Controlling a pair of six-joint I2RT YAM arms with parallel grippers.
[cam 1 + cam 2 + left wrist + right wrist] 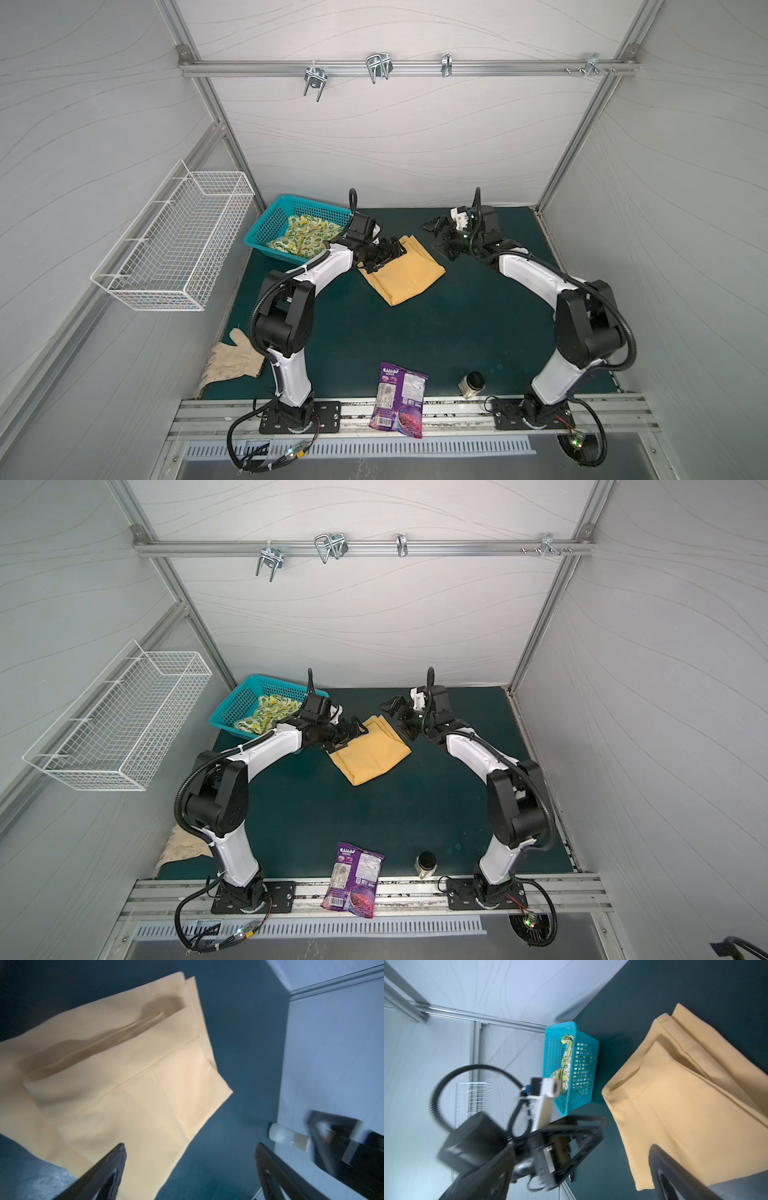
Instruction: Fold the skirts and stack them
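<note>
Everywhere white walls (395, 137), dark-green mat (415, 340).

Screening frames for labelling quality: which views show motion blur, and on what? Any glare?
Left wrist view: the right gripper is smeared and the mustard skirt is slightly soft. Right wrist view: the left gripper is streaked, while the teal basket and the skirt are crisp. Both top views: sharp and evenly lit, with no glare on the green mat.

2 top views look down; close, blurry wrist views apparently share yellow skirt (128, 1084).
</note>
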